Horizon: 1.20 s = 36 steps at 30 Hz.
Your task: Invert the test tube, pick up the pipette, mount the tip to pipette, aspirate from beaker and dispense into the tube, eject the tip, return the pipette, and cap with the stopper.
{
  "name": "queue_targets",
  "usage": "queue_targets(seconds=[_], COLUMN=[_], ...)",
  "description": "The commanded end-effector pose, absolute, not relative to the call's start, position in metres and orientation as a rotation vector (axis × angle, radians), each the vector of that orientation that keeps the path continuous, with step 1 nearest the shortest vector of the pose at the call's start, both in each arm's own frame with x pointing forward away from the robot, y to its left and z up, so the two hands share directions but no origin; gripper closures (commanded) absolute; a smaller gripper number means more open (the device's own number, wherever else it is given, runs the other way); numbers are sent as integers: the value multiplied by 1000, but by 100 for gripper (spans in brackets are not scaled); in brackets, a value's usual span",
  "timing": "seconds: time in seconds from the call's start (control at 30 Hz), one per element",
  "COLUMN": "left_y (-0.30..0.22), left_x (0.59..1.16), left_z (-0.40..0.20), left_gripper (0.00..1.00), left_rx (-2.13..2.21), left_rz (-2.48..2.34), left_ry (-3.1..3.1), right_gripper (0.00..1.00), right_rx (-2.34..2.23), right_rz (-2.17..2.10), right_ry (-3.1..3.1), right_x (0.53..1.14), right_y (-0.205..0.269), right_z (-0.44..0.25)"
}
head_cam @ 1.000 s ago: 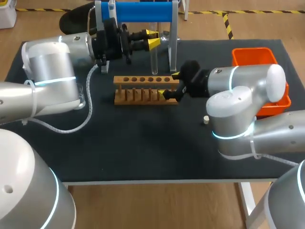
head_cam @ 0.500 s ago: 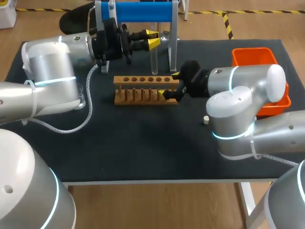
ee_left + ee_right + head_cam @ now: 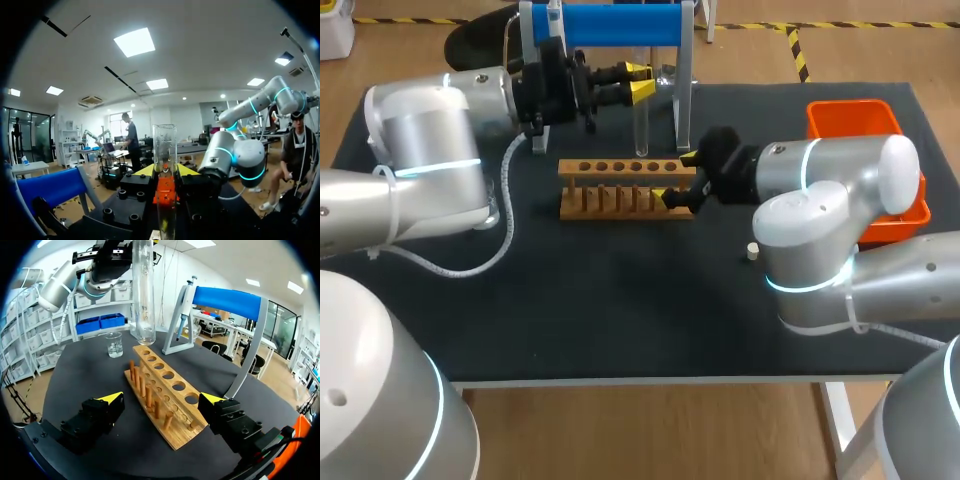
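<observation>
**Head view:** left pincer (image 3: 640, 86) clenched on the upright test tube (image 3: 642, 128), unmoved for the last second above the wooden rack (image 3: 620, 167). Right pincer (image 3: 674, 177) released, straddling the rack's end.
**Left wrist view:** both fingers touch the tube.
**Right wrist view:** the round end hangs over the holes, so seating is probably next. No legible writing.

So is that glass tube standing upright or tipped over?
Upright: the test tube hangs vertical in the left gripper, rounded end down, over the wooden rack.
</observation>
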<state>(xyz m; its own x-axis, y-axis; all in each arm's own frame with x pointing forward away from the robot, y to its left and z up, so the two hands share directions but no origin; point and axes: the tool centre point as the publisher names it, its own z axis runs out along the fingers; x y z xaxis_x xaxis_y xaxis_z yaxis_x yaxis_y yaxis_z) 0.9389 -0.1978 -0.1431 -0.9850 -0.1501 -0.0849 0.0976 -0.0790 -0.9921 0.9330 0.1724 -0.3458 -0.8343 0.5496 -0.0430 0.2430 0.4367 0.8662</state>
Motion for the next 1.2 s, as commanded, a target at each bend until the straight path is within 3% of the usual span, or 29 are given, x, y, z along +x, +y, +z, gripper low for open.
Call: queue_targets(seconds=[0.03, 1.2], left_y=[-202, -200], left_x=[945, 978], left_z=[-144, -187], left_gripper=[100, 100], left_rx=[-76, -109], left_rz=[-2174, -2142], left_ry=[1998, 2012], right_gripper=[0, 0], right_rx=[680, 680], right_rz=[1355, 1355], right_ry=[2375, 2375], right_x=[933, 933], right_y=[172, 172], right_z=[-346, -346])
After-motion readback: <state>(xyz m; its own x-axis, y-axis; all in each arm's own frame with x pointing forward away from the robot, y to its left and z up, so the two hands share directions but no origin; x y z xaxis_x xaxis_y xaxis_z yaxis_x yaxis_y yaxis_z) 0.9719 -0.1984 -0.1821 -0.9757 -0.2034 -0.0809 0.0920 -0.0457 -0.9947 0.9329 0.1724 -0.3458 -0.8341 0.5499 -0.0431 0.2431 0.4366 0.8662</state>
